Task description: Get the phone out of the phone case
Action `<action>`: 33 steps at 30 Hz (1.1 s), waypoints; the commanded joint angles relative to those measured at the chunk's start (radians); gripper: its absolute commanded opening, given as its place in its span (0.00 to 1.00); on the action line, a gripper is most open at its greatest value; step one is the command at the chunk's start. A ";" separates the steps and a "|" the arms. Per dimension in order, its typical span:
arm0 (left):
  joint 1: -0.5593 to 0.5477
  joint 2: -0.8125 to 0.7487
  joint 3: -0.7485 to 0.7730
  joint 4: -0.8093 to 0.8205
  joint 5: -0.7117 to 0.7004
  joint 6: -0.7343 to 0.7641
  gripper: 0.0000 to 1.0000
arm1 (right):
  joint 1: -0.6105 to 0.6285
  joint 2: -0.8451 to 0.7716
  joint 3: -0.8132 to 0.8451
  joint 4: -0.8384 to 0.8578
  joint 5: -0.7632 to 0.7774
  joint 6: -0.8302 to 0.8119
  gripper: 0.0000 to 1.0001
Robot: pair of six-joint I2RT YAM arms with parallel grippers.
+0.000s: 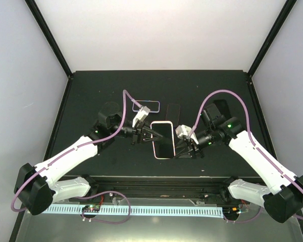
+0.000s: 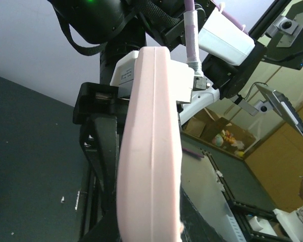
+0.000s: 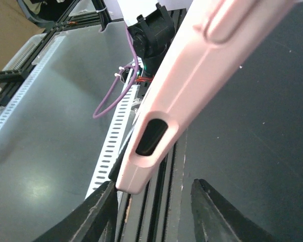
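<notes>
Left hand (image 1: 151, 133): its tips meet the left long edge of the phone case (image 2: 151, 151), on the half farther from the arm bases. Finger state cannot be confirmed. The left wrist view is filled by the pink edge of the case, seen edge-on and very close, and the overhead view does not settle whether the tips pinch the rim or only bear against it.

Right hand (image 1: 182, 147): it stands at the right long edge of the case, on the half nearer the bases. Its fingers (image 3: 103, 212) are spread. In the right wrist view the end of the case, with its side slot and button bump, runs diagonally above them, just beside one finger and apart from the other.

Phone (image 1: 163, 139): seated in the case, dark screen up, pink rim showing all round. The case lies between the two hands, both about equally close. Its long axis runs away from the bases, so both hands approach across its width. Whether it rests flat on the surface (image 1: 91, 91) cannot be told.

Judgement: the next move turns on this opposed placement, one hand steadying the case while the other peels the rim off a corner.

Also noted: a light-framed flat item (image 1: 145, 106) and a dark slab (image 1: 172, 109) lie just beyond the far end of the case.
</notes>
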State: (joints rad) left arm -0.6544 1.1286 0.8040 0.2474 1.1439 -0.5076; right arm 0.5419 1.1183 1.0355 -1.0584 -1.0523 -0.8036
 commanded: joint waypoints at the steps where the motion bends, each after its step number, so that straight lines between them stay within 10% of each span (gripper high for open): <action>1: 0.000 -0.002 0.056 0.054 0.027 0.001 0.01 | -0.003 0.005 0.011 0.068 0.008 0.039 0.37; 18: -0.002 0.002 0.034 0.194 0.177 -0.117 0.01 | -0.003 0.022 0.018 0.241 0.245 0.169 0.24; 33: -0.019 0.019 0.019 0.199 0.162 -0.109 0.02 | -0.037 0.030 0.124 0.393 0.248 0.406 0.43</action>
State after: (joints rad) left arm -0.6144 1.1503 0.8028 0.3771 1.1454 -0.5587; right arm 0.5388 1.1206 1.0801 -0.9192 -0.8864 -0.4870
